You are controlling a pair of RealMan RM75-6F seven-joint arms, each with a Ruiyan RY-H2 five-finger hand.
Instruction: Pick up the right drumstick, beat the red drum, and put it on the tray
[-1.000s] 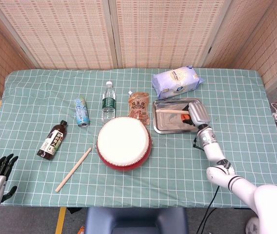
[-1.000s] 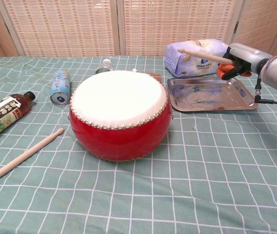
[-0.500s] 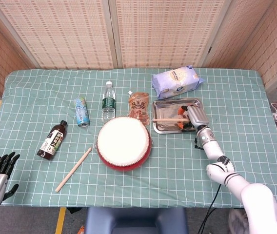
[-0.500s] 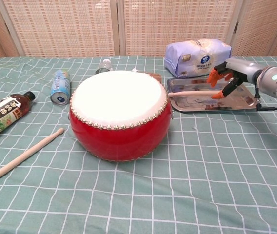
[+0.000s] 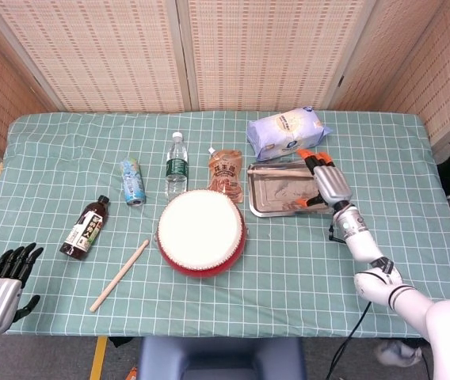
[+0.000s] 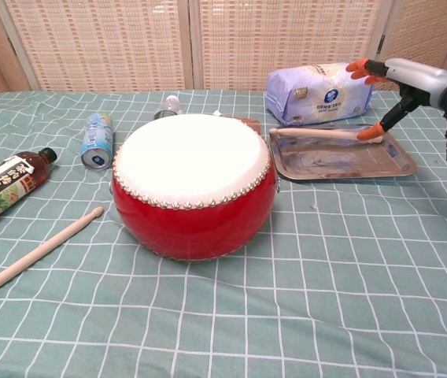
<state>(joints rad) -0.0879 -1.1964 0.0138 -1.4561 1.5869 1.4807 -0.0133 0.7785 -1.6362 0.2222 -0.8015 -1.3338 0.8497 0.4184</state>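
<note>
Right drumstick [image 6: 318, 133]: lying across the far side of the tray [image 6: 381, 167], so delivery is judged complete. Right hand [image 6: 389, 79]: hovering above it, fingers spread, grasping nothing. Left hand [image 5: 3, 286]: idling empty at the worktop [image 5: 415, 237] edge. Red drum [image 6: 194, 185]: sitting centrally.

Right hand [image 5: 329, 184]: raised, fingers spread apart, holding nothing.
Right arm: stretched forward.
Left hand [image 5: 3, 290]: raised at the near edge, fingers apart, holding nothing.
</note>
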